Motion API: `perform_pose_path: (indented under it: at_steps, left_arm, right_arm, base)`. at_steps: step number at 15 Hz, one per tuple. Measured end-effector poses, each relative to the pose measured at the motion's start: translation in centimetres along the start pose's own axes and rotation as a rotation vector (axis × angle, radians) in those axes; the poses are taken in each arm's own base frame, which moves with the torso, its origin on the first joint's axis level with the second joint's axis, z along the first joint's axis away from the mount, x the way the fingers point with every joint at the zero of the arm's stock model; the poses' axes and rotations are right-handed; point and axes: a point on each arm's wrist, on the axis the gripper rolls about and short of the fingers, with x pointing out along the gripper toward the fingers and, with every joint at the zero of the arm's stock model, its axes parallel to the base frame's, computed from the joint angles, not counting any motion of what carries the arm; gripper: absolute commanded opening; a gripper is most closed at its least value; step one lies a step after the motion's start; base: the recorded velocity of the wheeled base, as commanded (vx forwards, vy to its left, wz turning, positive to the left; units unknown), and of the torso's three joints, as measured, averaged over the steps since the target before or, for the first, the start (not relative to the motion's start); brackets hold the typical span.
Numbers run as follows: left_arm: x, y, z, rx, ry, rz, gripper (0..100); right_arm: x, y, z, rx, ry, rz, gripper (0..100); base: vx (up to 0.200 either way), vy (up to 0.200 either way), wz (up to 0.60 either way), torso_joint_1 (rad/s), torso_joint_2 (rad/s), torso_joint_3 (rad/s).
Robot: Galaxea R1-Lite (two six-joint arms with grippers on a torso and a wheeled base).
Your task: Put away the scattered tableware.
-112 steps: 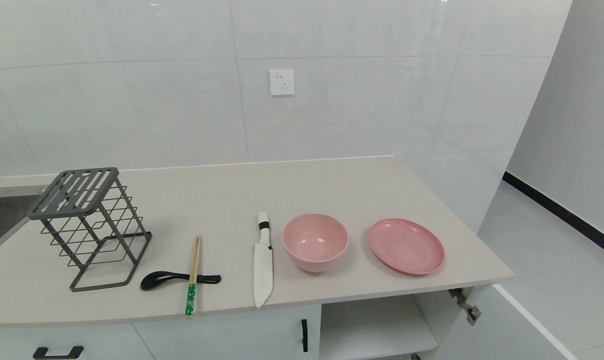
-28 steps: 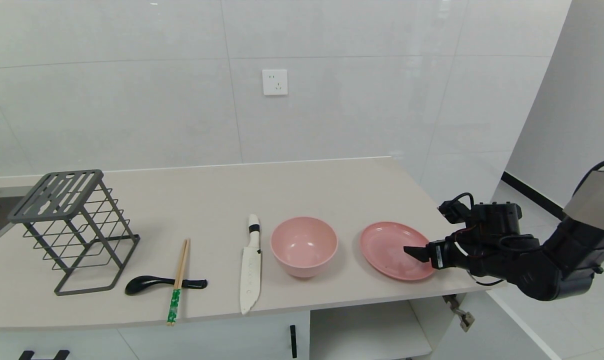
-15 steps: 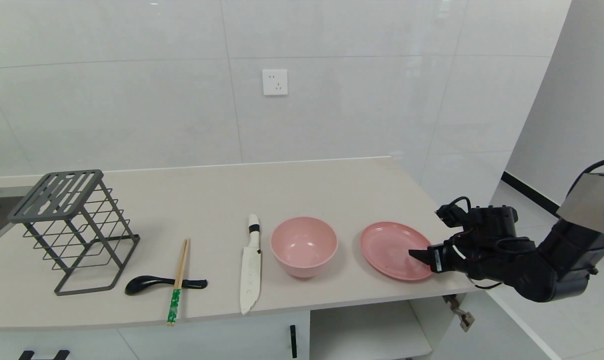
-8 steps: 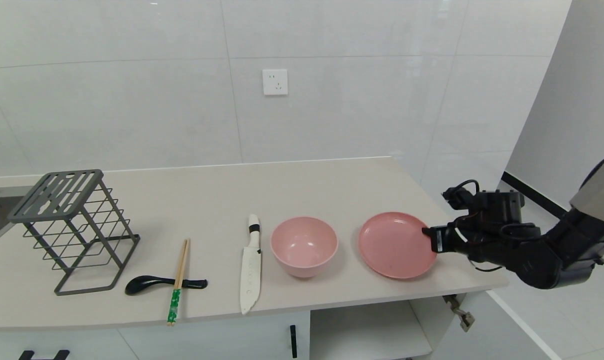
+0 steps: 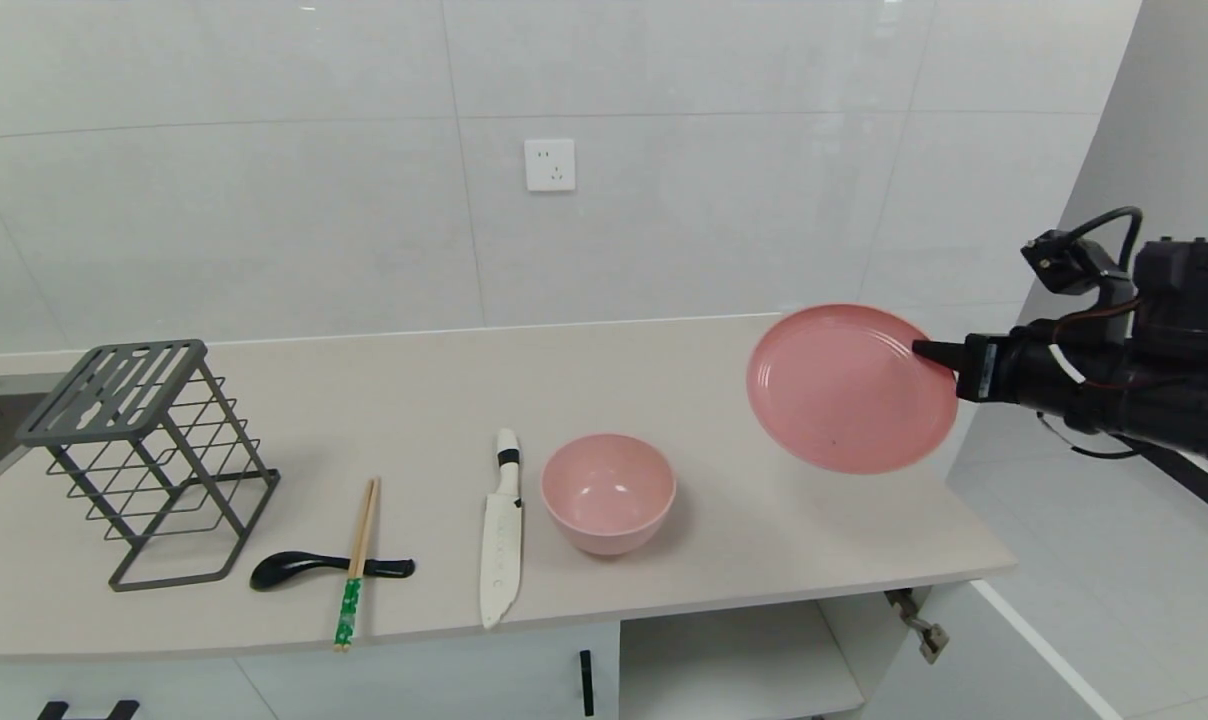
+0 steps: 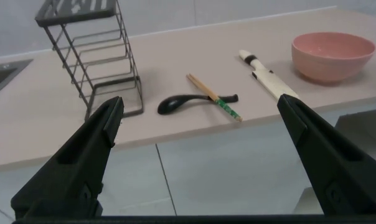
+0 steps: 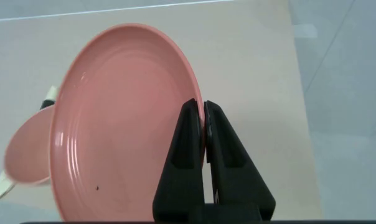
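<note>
1. Hidden or cut off: in the right wrist view, the black fingers (image 7: pixel 189 143) cover the part of the rim they grip. The round pink plastic plate (image 7: pixel 119 124) hides part of the pink plastic bowl (image 7: pixel 23 158) behind it.
2. Hidden or cut off: the pair of wooden chopsticks with green ends (image 5: pixel 357 560) lies across the handle of the black spoon (image 5: pixel 294 570), covering part of it. In the left wrist view, the top of the dark grey wire rack (image 6: pixel 91 56) is cut off at the edge.
3. Right gripper (image 5: pixel 932 352): fingers clamped on the plate's (image 5: pixel 849 390) right rim. The plate is held in the air above the right end of the pale desk (image 5: pixel 414 400), tilted so that its face is turned toward the head camera.
4. Left gripper (image 6: pixel 200 106): fingers (image 6: pixel 94 149) wide apart, holding nothing, low in front of the desk's front edge.
5. Change: half a second ago the plate was tipped up with its lower edge on the desk. It is now lifted clear, higher and further right. All other items are unmoved.
6. Count on the desk, left to right: one rack (image 5: pixel 144 450), one spoon, two chopsticks, one white knife with a black band on its handle (image 5: pixel 502 535), one bowl (image 5: pixel 608 492).
7. Count in the air: one plate.
8. Below the desk's right end: an open cabinet with one shelf (image 5: pixel 744 660).
</note>
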Motion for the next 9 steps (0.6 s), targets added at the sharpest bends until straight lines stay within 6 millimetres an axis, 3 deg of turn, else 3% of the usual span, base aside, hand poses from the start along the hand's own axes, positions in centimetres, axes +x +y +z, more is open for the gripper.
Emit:
perform_pose_path:
  at_steps: [2, 4, 6, 9]
  left_arm:
    - [-0.2, 0.1, 1.4, -0.007, -0.091, -0.008, 100]
    - [-1.7, 0.4, 6.2, -0.065, -0.277, -0.052, 100]
    - [-2.9, 0.7, 10.0, -0.117, -0.356, -0.137, 100]
    - [-0.7, 1.0, 10.7, -0.242, -0.181, -0.318, 100]
  right_arm:
    - [-2.4, 0.8, -0.9, -0.003, 0.007, 0.014, 0]
    - [-4.7, 1.6, -1.7, -0.01, 0.002, 0.05, 0]
    - [-6.4, 2.1, -2.4, -0.018, -0.007, 0.064, 0]
    - [-8.8, 3.0, -3.5, -0.034, -0.025, 0.089, 0]
  base:
    - [0.0, 0.0, 0.0, 0.0, 0.0, 0.0]
    - [0.0, 0.0, 0.0, 0.0, 0.0, 0.0]
    - [0.0, 0.0, 0.0, 0.0, 0.0, 0.0]
    - [0.0, 0.0, 0.0, 0.0, 0.0, 0.0]
